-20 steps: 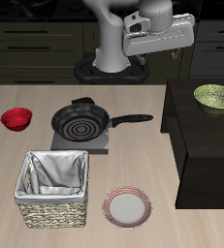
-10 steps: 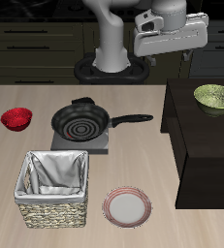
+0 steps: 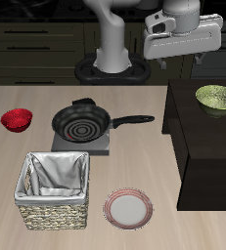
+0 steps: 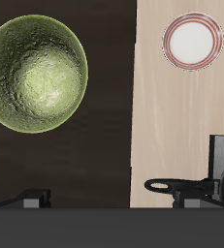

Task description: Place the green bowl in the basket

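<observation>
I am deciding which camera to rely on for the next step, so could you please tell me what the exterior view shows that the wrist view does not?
Only the exterior view shows the basket, the red bowl, the robot's base and the arm carrying the hand high above the table; the wrist view shows that the hand is open.

Only the wrist view looks straight down into the green bowl, showing its speckled inside.

Both views show the green bowl on the dark cabinet top, the pink-rimmed plate and the frying pan.
</observation>
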You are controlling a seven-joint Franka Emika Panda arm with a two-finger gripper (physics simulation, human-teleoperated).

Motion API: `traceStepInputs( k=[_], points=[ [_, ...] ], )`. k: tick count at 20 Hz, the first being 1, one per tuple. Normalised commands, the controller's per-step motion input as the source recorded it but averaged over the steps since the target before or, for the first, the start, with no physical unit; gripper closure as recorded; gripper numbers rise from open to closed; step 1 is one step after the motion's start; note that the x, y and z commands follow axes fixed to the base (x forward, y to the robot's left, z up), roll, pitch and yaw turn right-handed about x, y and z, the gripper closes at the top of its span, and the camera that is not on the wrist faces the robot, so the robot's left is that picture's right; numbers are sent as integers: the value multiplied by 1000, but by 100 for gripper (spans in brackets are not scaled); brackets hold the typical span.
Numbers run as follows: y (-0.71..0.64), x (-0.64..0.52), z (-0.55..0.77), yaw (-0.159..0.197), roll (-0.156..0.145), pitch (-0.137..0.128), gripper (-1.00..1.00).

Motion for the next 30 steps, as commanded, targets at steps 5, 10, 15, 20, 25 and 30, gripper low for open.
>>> traceStepInputs(
  k=[5,10,15,20,25,30],
  points=[
    [157,218,66,-16,21,-7,-100],
    [71,196,63,-21,-17,-7,-100],
    [49,177,105,-8,-4,-25,-100],
    [-58,212,67,2,-39,-39,-100],
    [-119,307,-40,-6,-53,9,-100],
    [46,162,-273,14,2,18,-100]
  ],
)
